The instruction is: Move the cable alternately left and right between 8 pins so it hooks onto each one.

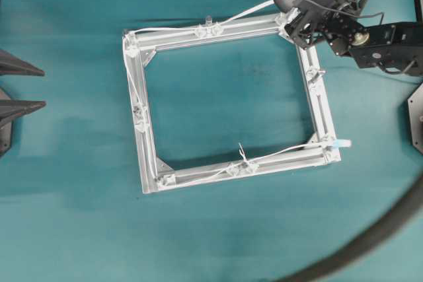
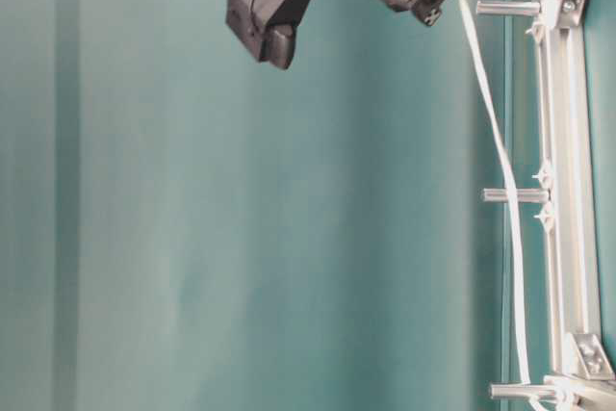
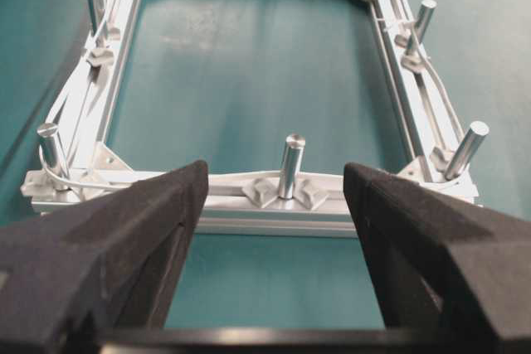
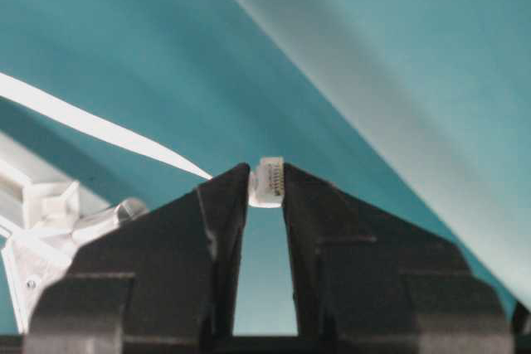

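A rectangular aluminium frame (image 1: 225,31) lies on the teal table with pins (image 1: 207,19) standing along its rails. The white cable (image 1: 172,30) starts at its light blue tip (image 1: 344,143) and follows the near, left and far rails. From there it rises to my right gripper (image 1: 284,10) above the far right corner. That gripper (image 4: 265,173) is shut on the cable's plug end (image 4: 267,181), with the cable (image 2: 496,141) hanging taut past a pin (image 2: 510,195). My left gripper (image 3: 274,173) is open and holds nothing. It sits off the frame's left side, facing a middle pin (image 3: 290,163).
A thick dark hose (image 1: 370,242) curves across the near right corner of the table. A black arm base (image 1: 416,117) stands at the right edge. Open teal surface lies inside the frame and in front of it.
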`<state>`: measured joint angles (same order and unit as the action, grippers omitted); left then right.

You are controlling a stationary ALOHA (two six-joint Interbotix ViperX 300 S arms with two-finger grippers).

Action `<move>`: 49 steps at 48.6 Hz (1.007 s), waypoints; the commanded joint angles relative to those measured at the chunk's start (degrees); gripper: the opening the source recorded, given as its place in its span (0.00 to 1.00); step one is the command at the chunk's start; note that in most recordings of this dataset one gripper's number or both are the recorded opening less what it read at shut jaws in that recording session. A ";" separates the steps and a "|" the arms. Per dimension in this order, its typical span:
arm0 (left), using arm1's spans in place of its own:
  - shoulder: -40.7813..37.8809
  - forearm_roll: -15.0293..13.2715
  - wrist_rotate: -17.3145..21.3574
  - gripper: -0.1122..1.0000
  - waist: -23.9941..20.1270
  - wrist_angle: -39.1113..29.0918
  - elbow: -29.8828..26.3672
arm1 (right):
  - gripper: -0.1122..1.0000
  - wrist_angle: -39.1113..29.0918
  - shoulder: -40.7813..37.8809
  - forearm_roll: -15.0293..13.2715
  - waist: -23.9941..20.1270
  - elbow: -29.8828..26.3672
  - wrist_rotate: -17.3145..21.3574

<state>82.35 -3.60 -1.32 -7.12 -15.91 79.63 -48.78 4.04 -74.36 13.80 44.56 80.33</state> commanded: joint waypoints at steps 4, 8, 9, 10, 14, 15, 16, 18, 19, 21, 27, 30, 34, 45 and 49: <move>-0.44 0.09 -0.35 0.77 0.18 0.53 -1.14 | 0.25 2.72 0.18 -0.62 0.62 0.70 2.37; -0.44 0.09 -0.35 0.77 0.18 0.53 -1.14 | 0.25 4.31 0.00 -0.62 0.70 1.49 4.22; -0.44 0.09 -0.35 0.77 0.18 0.53 -1.14 | 0.25 4.83 -0.09 -0.62 0.79 1.58 4.75; -0.53 0.18 -0.35 0.77 0.18 0.53 -1.14 | 0.25 5.36 -0.18 -0.62 0.79 1.76 5.19; -0.53 0.09 -0.35 0.77 0.18 0.53 -1.14 | 0.25 8.09 -0.53 -0.53 0.79 2.64 7.21; -0.53 0.09 -0.35 0.77 0.18 0.53 -1.14 | 0.25 8.79 -0.62 -0.53 0.88 2.81 7.73; -0.44 0.18 -0.35 0.77 0.09 0.53 -1.14 | 0.25 9.49 -0.70 -0.44 0.88 3.08 8.26; -0.53 0.09 -0.35 0.77 0.09 0.53 -1.14 | 0.25 10.63 -0.79 -0.35 0.88 3.43 9.23; -0.44 0.09 -0.35 0.77 0.18 0.53 -1.23 | 0.25 11.07 -0.79 -0.26 0.88 3.69 9.67; -0.53 0.09 -0.35 0.77 0.09 0.53 -1.14 | 0.25 12.22 -0.70 0.09 0.88 3.96 10.72; -0.53 0.18 -0.35 0.77 0.18 0.53 -1.14 | 0.25 14.33 -0.35 1.58 0.88 3.78 12.22; -0.53 0.18 -0.35 0.77 0.18 0.53 -1.14 | 0.25 15.12 -0.18 2.37 0.88 3.43 12.30; -0.53 0.18 -0.35 0.77 0.18 0.53 -1.14 | 0.25 16.44 -0.09 3.08 0.88 3.08 12.30; -0.44 0.09 -0.35 0.77 0.09 0.53 -1.14 | 0.25 20.92 0.09 6.33 0.88 3.69 12.30; -0.53 0.18 -0.35 0.77 0.09 0.53 -1.14 | 0.25 21.09 0.09 7.12 0.88 4.31 12.04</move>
<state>82.35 -3.60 -1.32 -7.03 -15.91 79.63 -28.30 2.81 -67.85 14.94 48.96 92.46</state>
